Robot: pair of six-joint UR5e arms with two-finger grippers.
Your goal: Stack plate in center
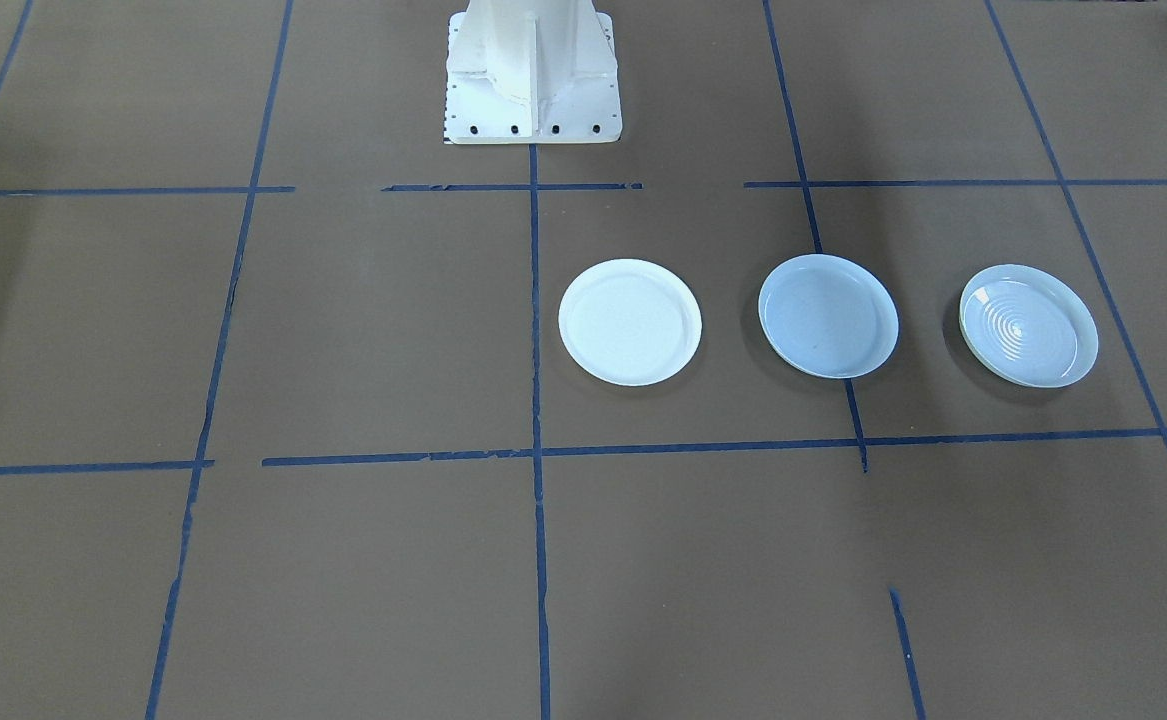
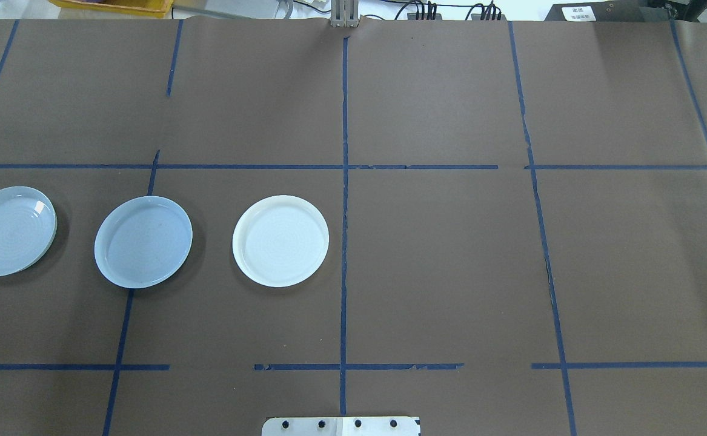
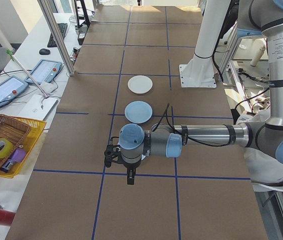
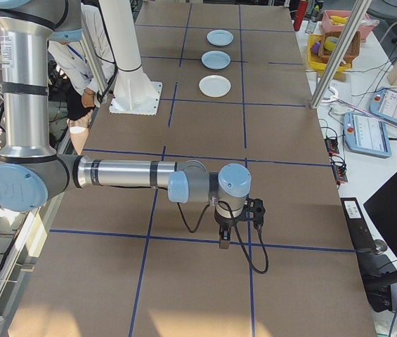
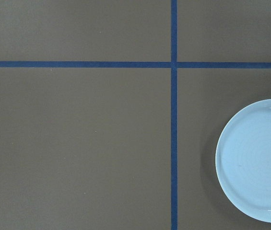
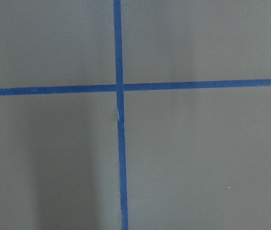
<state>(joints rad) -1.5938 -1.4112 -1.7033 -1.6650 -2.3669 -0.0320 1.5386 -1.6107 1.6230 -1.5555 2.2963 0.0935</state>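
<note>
Lying in a row on the table's (image 2: 450,242) left half: ringed plate (image 2: 9,231), pale-blue plate (image 2: 143,241), white plate (image 2: 280,240), all apart. Pale-blue plate sits in the middle, ringed plate at its 9 o'clock, white plate at 3 o'clock in the overhead view. Left gripper (image 3: 129,176) and right gripper (image 4: 223,239) show only from the side cameras; finger state cannot be told.

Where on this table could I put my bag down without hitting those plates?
All three plates sit in a row on the robot's left half: ringed plate, pale-blue plate, white plate. Right of the central blue tape line the brown paper is bare. Gaps between plates are narrow.
</note>
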